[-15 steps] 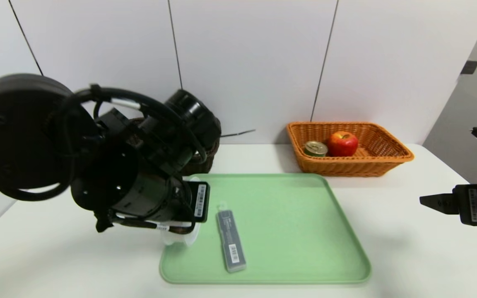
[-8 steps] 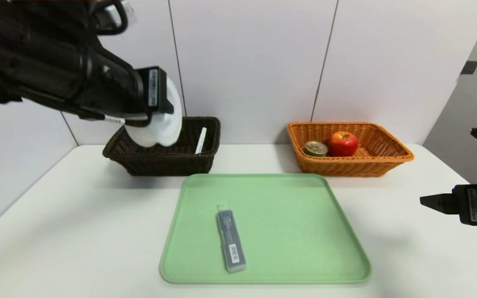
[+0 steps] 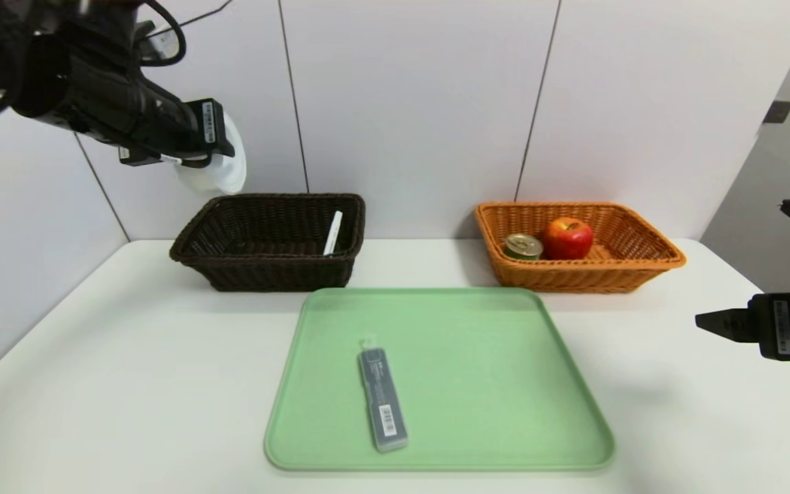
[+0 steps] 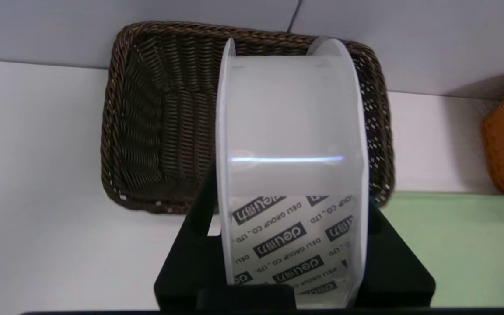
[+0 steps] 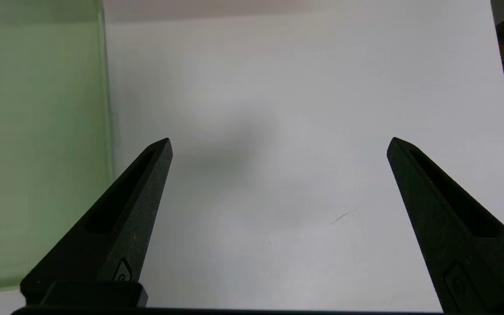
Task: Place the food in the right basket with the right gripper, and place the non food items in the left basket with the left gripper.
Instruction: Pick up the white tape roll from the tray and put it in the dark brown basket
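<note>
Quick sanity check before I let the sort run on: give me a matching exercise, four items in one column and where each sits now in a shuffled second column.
Items:
1. tape roll
2. apple
3. grey case
4. white pen

Places:
A. on the green tray
B. in the dark basket
C. held in the left claw, above the dark basket
D. in the orange basket, beside the tin can

Pairs: 1-C, 2-D, 3-A, 4-B.

The right claw hangs open over the table, right of the tray.
</note>
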Robot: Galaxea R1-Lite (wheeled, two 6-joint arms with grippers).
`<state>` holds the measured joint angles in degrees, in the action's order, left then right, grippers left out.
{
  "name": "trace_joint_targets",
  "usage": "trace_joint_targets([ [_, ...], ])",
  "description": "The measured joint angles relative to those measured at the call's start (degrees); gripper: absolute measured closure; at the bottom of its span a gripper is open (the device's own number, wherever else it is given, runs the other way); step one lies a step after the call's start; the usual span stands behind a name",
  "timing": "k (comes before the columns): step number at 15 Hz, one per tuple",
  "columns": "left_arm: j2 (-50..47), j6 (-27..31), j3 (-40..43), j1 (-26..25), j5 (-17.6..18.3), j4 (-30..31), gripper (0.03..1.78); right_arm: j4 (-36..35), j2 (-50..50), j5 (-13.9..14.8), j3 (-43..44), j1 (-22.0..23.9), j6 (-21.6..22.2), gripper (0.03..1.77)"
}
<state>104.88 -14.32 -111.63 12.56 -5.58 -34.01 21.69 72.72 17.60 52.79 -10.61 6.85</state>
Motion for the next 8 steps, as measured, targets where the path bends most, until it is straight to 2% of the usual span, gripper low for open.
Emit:
trace_joint_targets([
  [3, 6.97, 3.39, -0.24, -3.69, 0.6, 5.79, 1.22, 0.06, 0.13, -0.02, 0.44, 0.0, -0.07, 0.1],
  [8, 15.74, 3.94, -0.59, -6.52, 1.26, 10.29, 1.22, 0.06, 0.49, -0.02, 0.44, -0.02, -0.13, 0.1],
])
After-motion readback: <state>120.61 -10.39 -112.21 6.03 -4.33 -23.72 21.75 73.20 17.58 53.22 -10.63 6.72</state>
